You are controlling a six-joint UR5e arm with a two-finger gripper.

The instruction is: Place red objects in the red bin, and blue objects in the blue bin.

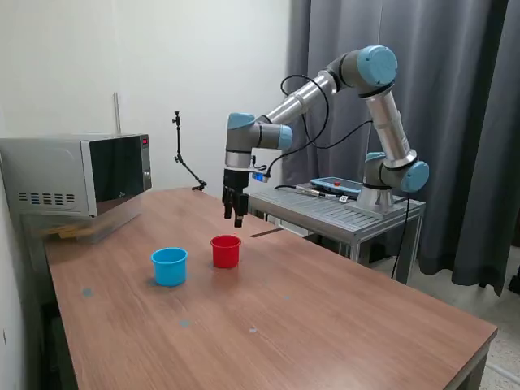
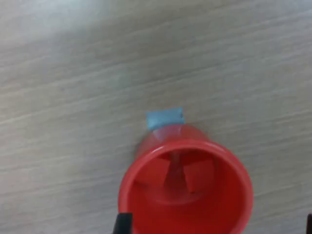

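Gripper above red cup, wooden table.
Jaw state: open. Red cubes inside cup; light blue cup just beside, ext. view's left.

Two cups are standing on the table: one red cup just below the single gripper, and one blue cup a little further off from it, beside the red one. Inside the red cup, two red pieces are seeming to lie, but they are blurred. One pale blue square is showing just behind this cup. One microwave is sitting well away from the gripper.
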